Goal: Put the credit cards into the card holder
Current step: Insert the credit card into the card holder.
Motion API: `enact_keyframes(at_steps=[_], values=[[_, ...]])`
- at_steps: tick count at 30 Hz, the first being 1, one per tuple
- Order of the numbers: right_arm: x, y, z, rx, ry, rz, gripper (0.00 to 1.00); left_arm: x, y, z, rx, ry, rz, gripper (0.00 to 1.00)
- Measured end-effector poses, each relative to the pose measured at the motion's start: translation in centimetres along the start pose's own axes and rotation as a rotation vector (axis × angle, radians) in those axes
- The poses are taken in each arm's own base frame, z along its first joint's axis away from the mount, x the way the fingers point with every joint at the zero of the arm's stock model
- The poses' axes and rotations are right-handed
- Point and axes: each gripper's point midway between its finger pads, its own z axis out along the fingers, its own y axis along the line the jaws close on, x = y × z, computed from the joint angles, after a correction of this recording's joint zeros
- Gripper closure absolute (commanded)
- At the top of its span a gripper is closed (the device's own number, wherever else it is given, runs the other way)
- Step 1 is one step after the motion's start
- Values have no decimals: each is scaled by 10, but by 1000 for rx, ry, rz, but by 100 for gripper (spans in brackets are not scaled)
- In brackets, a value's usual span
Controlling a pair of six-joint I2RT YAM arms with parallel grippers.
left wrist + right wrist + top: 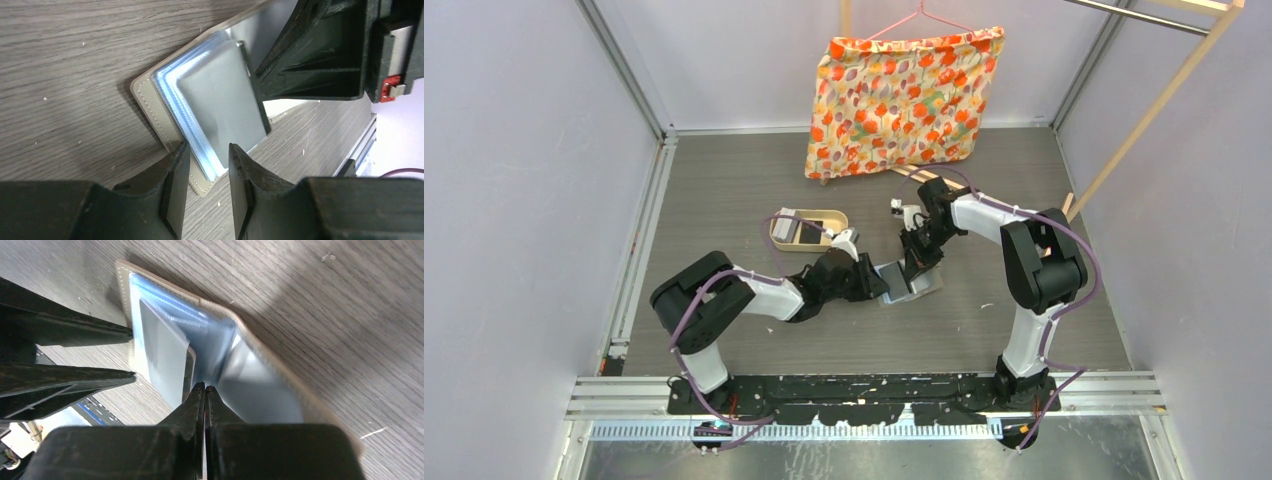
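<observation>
Two tools are met at the card holder (911, 283), which lies open on the surface (984, 190) at the middle of the top view. A grey card (220, 95) is seen among the clear pockets (170, 90); whether it is already inside a sleeve cannot be told. Its long axis runs from the upper middle of the left wrist frame toward the lower middle. The right tool (205, 387) is closed with no visible gap, its tips set at the card's dark long edge. From those tips the card lies up and to the left in the right wrist frame. Whether that edge is pinched or only pressed cannot be told. The left tool (207, 150) is held narrowly apart, with the pockets' lower edge between its fingers. The right arm is judged nearer to the card. Any further seating would probably be directed across the card's short axis, away from the fold.
</observation>
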Motion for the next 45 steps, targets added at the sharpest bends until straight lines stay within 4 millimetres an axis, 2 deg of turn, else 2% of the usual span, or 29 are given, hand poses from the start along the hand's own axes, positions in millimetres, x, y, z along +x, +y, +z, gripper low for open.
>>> enact_keyframes(at_steps=[4,8,12,15,18,22,25,28,33,39,45], values=[[1,-9,-4,36,2,-18,86,-7,-4,-13,14,-16,-11,62],[-3,-11,-20,66,-32,-49,80,-25,-24,-35,71,-69,-16,61],[-11,0,-41,55,-101,-99,74,-40,-43,-55,131,-117,-24,61],[-11,16,-46,-32,-116,-123,74,-43,-47,-60,148,-128,-29,59],[-6,35,-47,-141,-104,-135,75,-40,-46,-59,157,-122,-37,56],[-8,41,-47,-175,-113,-122,84,-35,-46,-49,198,-118,-71,52],[-10,32,-41,-139,-106,-88,86,-27,-36,-36,190,-97,-95,52],[-8,16,-25,-96,-65,-34,87,-19,-21,-26,158,-78,-110,53],[1,-5,-8,-30,-6,27,87,-9,-7,-17,112,-47,-112,53],[0,-9,-8,-6,-7,39,87,-12,-8,-13,93,-41,-105,59],[-1,-4,-8,-32,-11,36,86,-6,2,-11,36,-14,-93,63]])
